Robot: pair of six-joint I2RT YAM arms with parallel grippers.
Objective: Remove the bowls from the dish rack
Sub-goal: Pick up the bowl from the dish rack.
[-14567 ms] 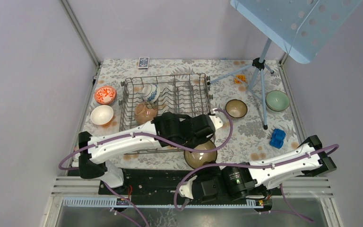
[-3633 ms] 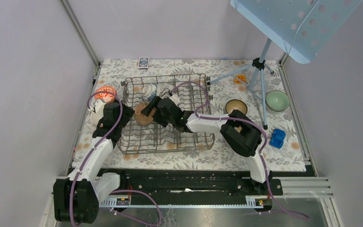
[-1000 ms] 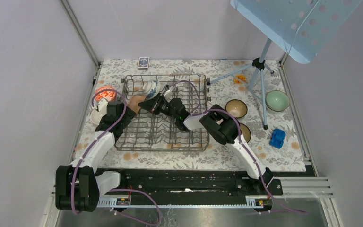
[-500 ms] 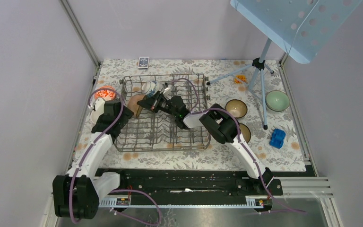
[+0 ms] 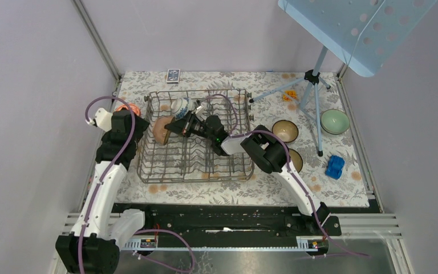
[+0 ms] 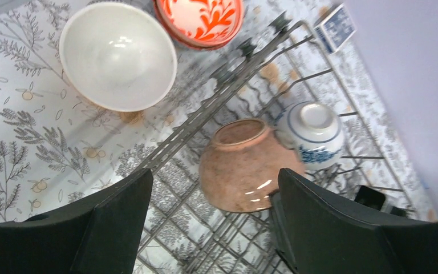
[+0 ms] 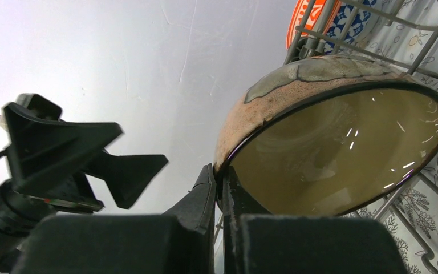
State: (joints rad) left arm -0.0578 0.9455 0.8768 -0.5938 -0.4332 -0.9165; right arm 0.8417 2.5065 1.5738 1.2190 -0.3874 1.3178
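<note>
The dish rack [image 5: 228,171] stands mid-table. In its far left corner a brown bowl [image 5: 161,130] [image 6: 242,165] [image 7: 336,148] is tipped on its side, and my right gripper [image 5: 175,127] [image 7: 219,177] is shut on its rim. A blue-and-white bowl [image 5: 180,106] [image 6: 311,128] rests just behind it in the rack. My left gripper [image 5: 130,127] [image 6: 214,174] hangs open above the rack's left edge, holding nothing, the brown bowl below and between its fingers.
A white bowl [image 6: 117,54] and an orange patterned bowl [image 6: 199,20] sit on the table left of the rack. Two dark bowls [image 5: 285,130] [image 5: 295,160], a green bowl [image 5: 335,121], a blue block [image 5: 335,166] and a tripod [image 5: 313,85] stand to the right. A card box [image 5: 173,75] lies at the back.
My right gripper has closed on the brown bowl's rim. The left arm has drawn back toward the far left, off the rack's side.
</note>
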